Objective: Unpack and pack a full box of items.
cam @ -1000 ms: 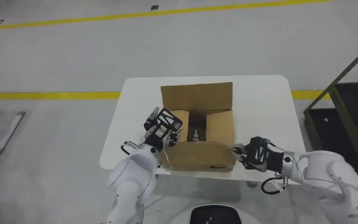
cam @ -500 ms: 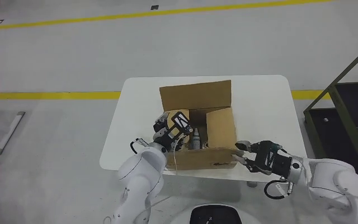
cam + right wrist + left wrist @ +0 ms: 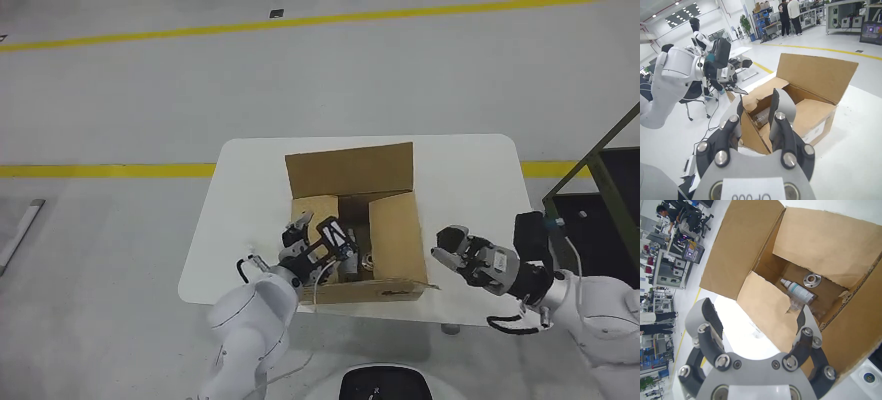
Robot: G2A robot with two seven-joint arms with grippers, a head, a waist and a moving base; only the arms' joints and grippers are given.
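Note:
An open cardboard box stands on the white table, its back flap upright. Inside lie a spray bottle, a round metal flange and a clear plastic bottle, partly hidden by a torn inner flap. My left gripper hangs open over the box's near left corner, that flap between its fingers in the left wrist view. My right gripper is open in the air just right of the box, holding nothing. Across the box, the right wrist view shows the left gripper.
A dark metal rack stands off the table's right edge. The table has bare room behind the box and to its right. A yellow floor line runs past the table.
My left gripper moved from the box's left outer side to over its near left corner. My right gripper drew back to the right from the front right corner. The box shifted slightly.

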